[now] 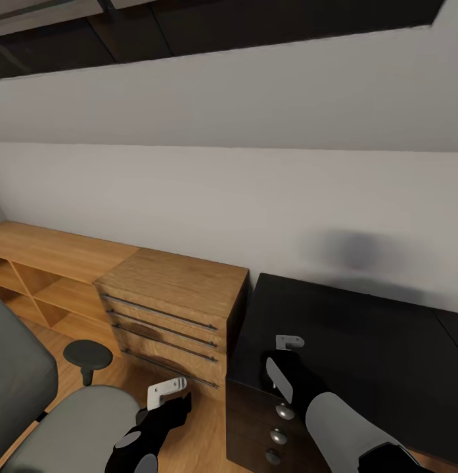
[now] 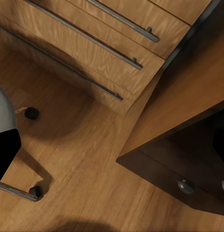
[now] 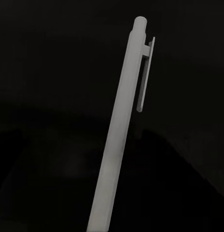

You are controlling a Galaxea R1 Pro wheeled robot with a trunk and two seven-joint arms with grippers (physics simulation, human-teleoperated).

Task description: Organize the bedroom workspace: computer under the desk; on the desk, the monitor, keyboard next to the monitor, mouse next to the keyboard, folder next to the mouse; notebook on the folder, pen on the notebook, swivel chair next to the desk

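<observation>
The right pincer (image 1: 281, 368) hangs over the black surface (image 1: 386, 348), clamped on a pale pen (image 3: 119, 130). The left pincer (image 1: 166, 394) hangs beside the swivel chair (image 1: 64, 420); I cannot tell its opening.

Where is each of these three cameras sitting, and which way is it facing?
Head view: on the robot's head, facing forward and down at the desk and wooden drawer unit; both arms show.
Left wrist view: on the left arm, facing down at the wood floor, drawer unit and swivel chair.
Right wrist view: on the right arm, facing a pale pen against black.
Shared: head and left wrist views both show the drawer unit, chair and desk knobs.
</observation>
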